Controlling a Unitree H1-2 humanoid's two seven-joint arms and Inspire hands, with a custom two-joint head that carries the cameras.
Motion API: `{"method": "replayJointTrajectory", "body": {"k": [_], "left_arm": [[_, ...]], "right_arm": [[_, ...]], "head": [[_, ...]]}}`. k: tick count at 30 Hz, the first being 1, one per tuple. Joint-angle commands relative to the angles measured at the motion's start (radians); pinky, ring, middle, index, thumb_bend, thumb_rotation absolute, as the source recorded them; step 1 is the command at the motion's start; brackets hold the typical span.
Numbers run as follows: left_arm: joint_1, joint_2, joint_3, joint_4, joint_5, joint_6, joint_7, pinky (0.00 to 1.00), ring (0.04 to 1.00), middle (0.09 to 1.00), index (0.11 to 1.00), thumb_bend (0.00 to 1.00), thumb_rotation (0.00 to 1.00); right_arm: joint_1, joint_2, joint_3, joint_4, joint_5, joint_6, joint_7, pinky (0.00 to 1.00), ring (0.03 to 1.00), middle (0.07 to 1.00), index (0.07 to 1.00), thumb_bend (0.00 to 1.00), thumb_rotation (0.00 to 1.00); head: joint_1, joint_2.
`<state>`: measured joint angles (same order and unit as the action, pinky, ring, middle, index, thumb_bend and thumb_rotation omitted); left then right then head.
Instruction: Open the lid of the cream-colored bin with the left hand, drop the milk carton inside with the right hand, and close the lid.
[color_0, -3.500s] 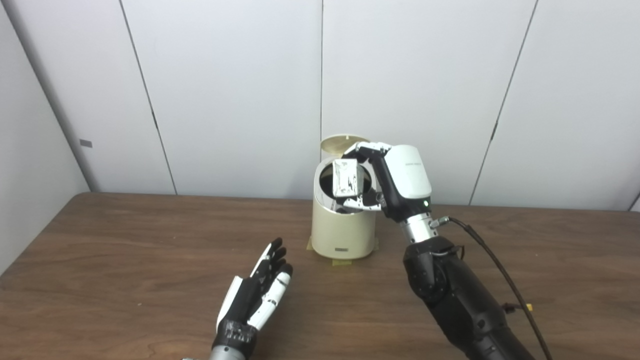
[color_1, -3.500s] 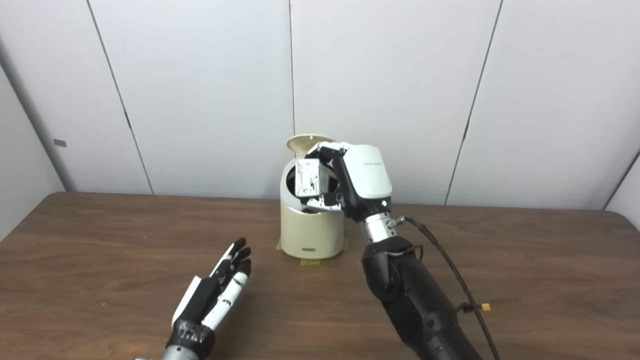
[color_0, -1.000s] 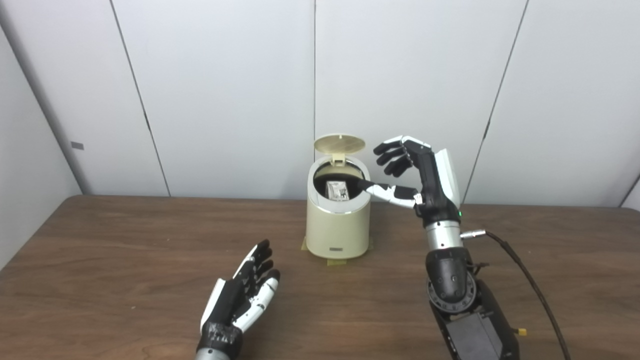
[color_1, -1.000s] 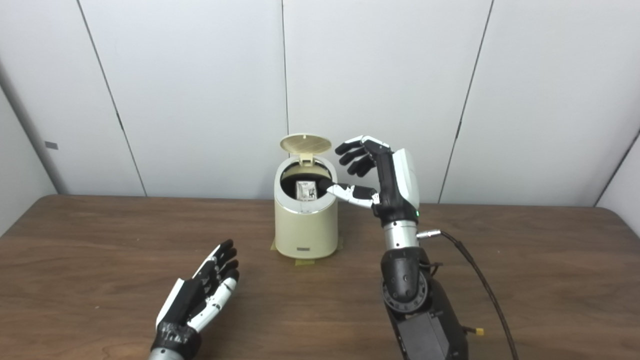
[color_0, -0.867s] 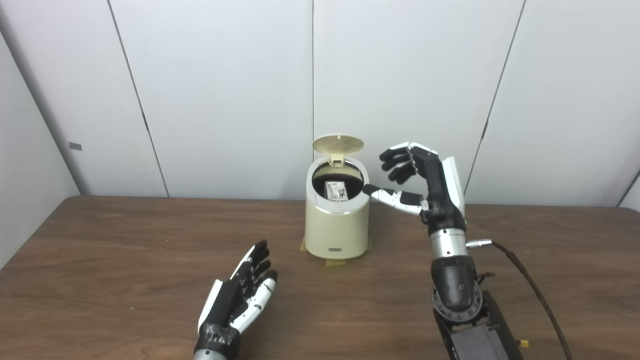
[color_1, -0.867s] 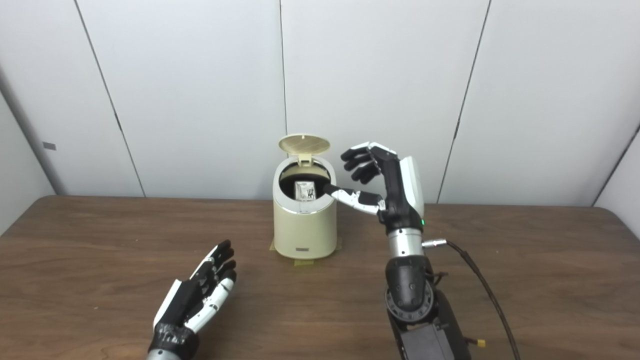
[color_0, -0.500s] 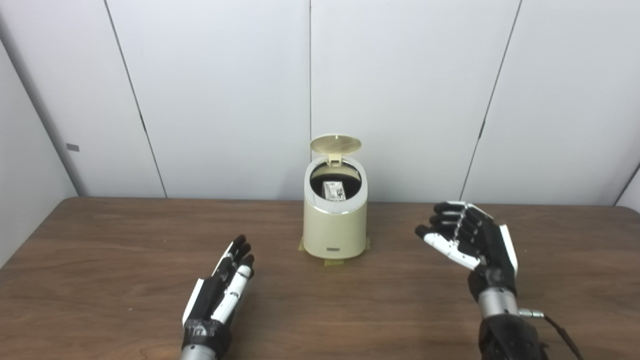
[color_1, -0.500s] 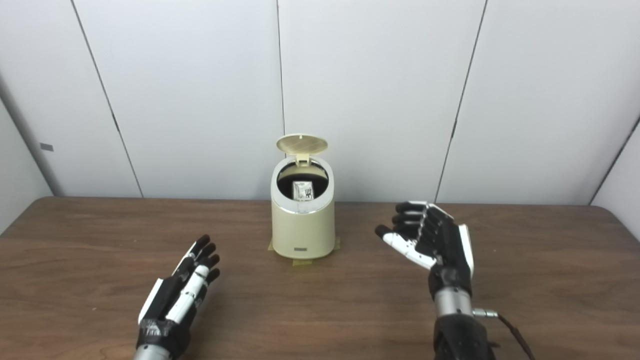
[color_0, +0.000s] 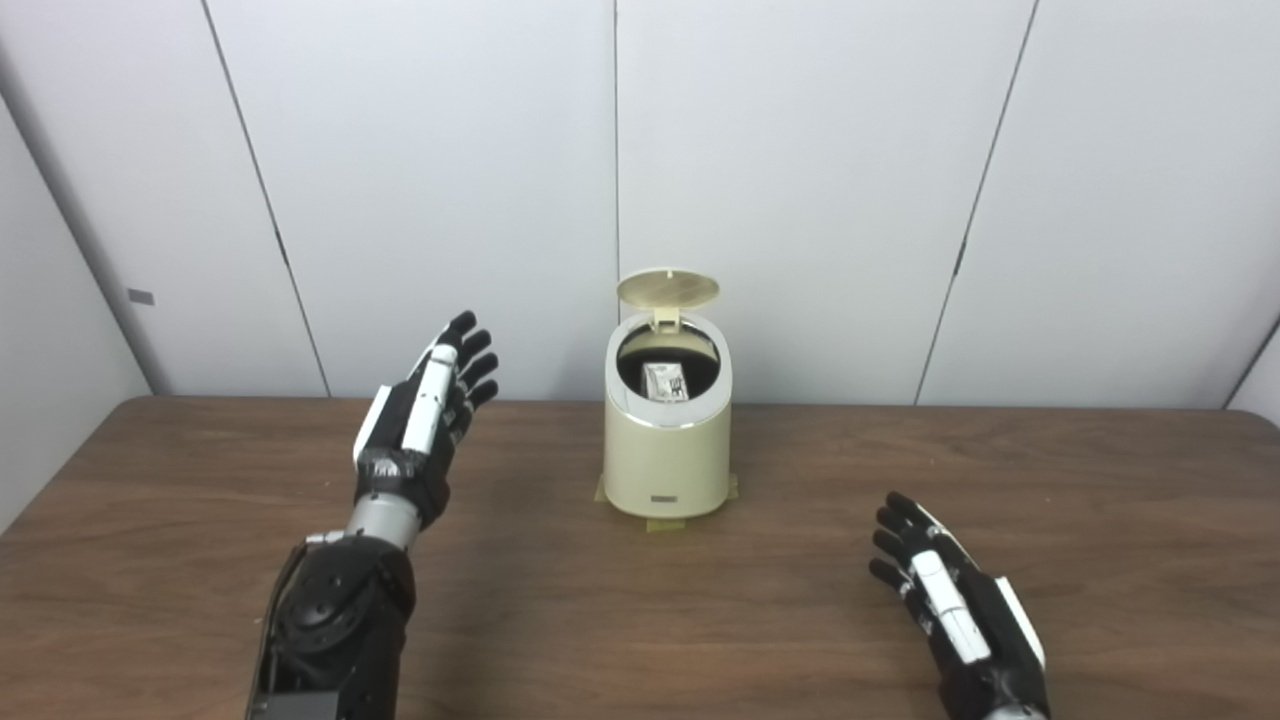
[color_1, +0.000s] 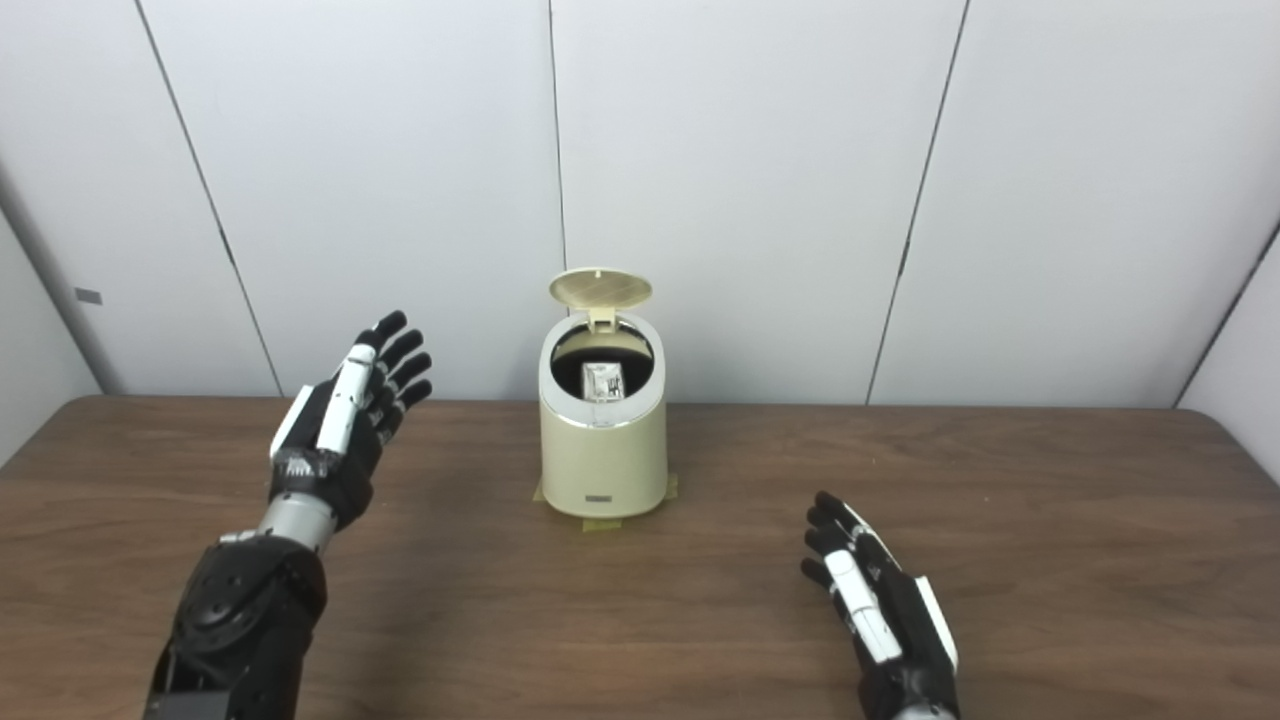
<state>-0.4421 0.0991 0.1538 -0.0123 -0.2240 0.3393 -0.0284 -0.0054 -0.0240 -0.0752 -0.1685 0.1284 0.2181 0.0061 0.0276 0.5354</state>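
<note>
I see the milk carton inside the cream-colored bin, lid up. My left hand hovers left of the bin, fingers spread, empty; right hand, released, lies low to its right.

Dark wood-grain table, long, running wall to wall. One item sits directly on it: cream-colored bin, upright, on yellowish tape patches showing at its base. Bin stands ahead of the right hand, and to the right of the raised left hand.
</note>
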Motion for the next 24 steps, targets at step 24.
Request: {"method": "replayJointTrajectory", "body": {"k": [24], "left_arm": [[-0.49, 0.117, -0.195, 0.553, 0.182, -0.246, -0.162, 0.87, 0.856, 0.844, 0.869, 0.41, 0.95]], "right_arm": [[-0.019, 0.01, 0.004, 0.116, 0.02, -0.184, 0.014, 0.78, 0.851, 0.855, 0.87, 0.52, 0.85]], "head": [[-0.001, -0.05]]}}
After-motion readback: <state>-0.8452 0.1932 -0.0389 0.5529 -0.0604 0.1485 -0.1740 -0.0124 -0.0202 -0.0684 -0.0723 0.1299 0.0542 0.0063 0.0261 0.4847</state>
